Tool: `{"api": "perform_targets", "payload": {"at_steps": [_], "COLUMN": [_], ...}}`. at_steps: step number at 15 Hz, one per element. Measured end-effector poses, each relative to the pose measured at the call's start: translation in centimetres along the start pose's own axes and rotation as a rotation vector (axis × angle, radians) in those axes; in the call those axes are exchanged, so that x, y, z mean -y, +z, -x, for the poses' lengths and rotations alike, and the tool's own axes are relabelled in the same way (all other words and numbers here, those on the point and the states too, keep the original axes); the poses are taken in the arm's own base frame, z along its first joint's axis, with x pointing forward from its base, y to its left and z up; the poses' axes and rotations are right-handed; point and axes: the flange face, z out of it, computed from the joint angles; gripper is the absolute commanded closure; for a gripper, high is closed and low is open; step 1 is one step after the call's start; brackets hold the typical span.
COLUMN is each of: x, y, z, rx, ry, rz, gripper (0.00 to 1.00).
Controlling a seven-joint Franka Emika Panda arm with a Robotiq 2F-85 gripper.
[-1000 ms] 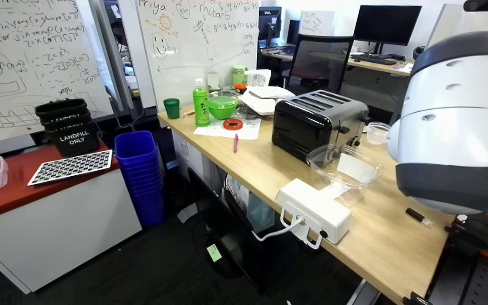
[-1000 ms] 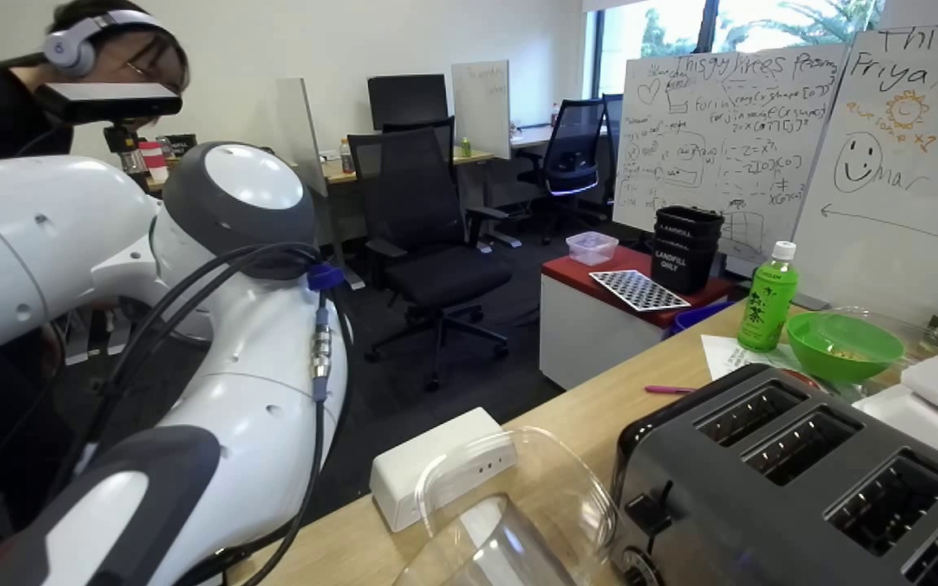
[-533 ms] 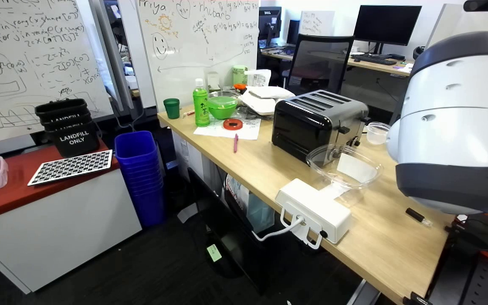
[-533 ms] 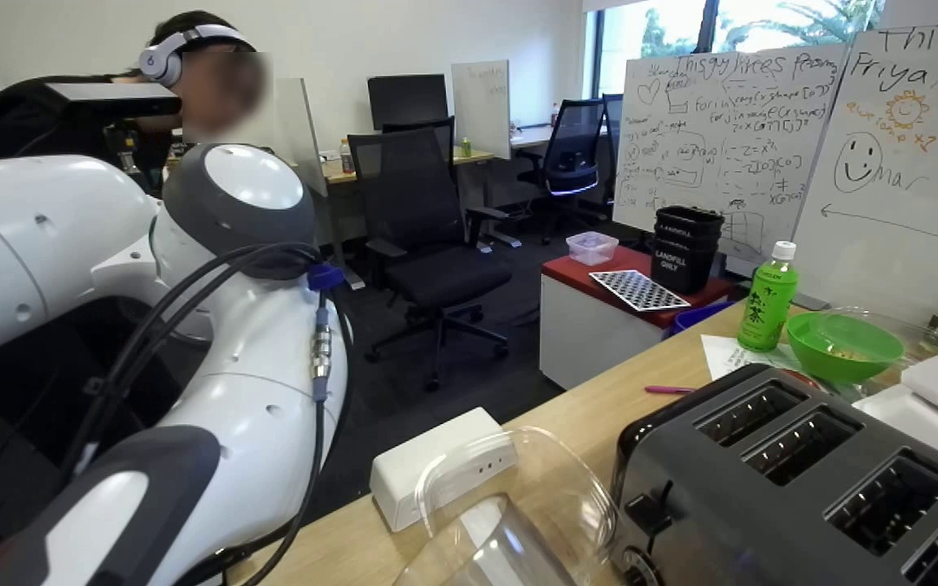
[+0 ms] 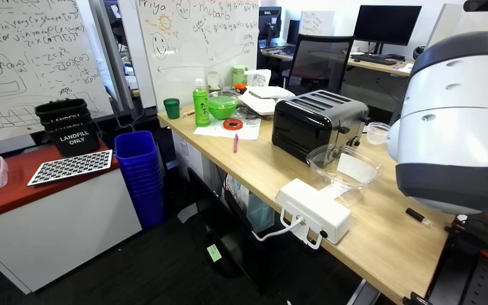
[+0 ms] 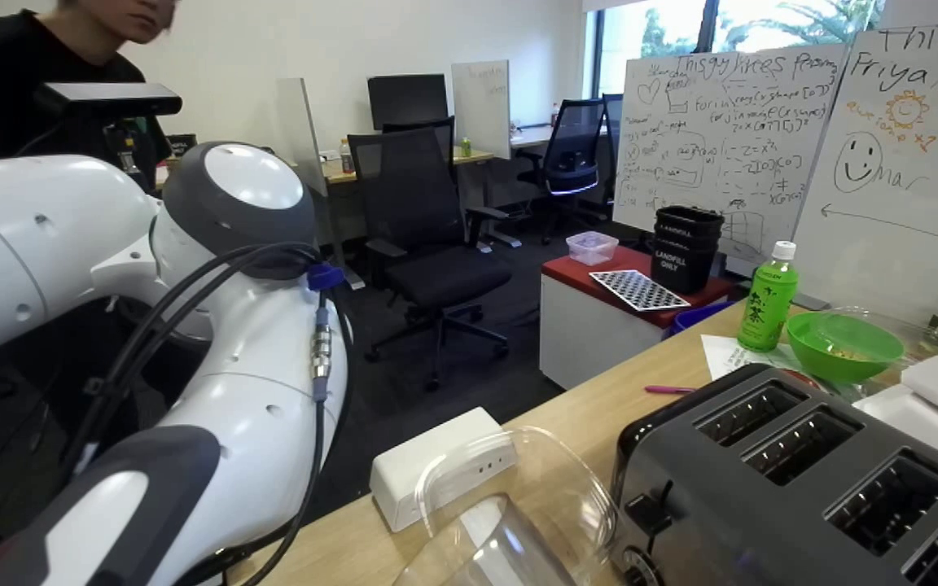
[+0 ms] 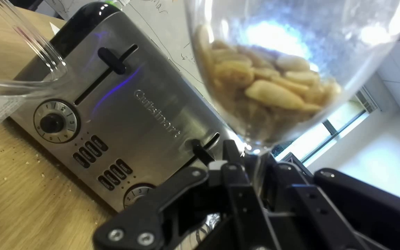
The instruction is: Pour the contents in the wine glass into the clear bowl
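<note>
Nuts (image 7: 266, 83), or what look like them, lie banked in the lower part of the wine glass (image 7: 290, 31), which the wrist view shows close up. The end effector (image 7: 257, 170) is closed narrow around the glass's stem, just below the cup, so the picking-up seems done. Judged against the toaster (image 7: 141, 104) behind it, the glass is off upright, leaning toward the side where the clear bowl (image 5: 354, 186) stands; its mouth lies outside the wrist view.

The bowl sits on the counter (image 5: 265, 156) in both exterior views, just beside the toaster and near a white box (image 5: 314, 209). No nuts can be made out in it, though its see-through walls make that hard to be sure of. The heap in the cup suggests that most or all of the pouring is left. A few pale specks (image 7: 42, 174) dot the counter by the toaster; their source cannot be told.

What is left, by this reading, is to have the mouth squarely over the bowl, tip further until the nuts slide out, then right the glass. Whether the mouth is over the bowl at this moment cannot be told: the end effector shows in neither exterior view.
</note>
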Motion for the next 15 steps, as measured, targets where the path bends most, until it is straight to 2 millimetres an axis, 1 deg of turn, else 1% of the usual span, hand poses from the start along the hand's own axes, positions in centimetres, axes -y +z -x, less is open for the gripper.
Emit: {"api": "perform_targets", "payload": {"at_steps": [13,14,15], "x": [0.00,0.00,0.00], "y": [0.00,0.00,0.00], "z": [0.00,0.00,0.00], "rx": [0.000,0.000,0.000], "ry": [0.000,0.000,0.000], "rz": [0.000,0.000,0.000], "gripper": [0.85,0.96,0.96]}}
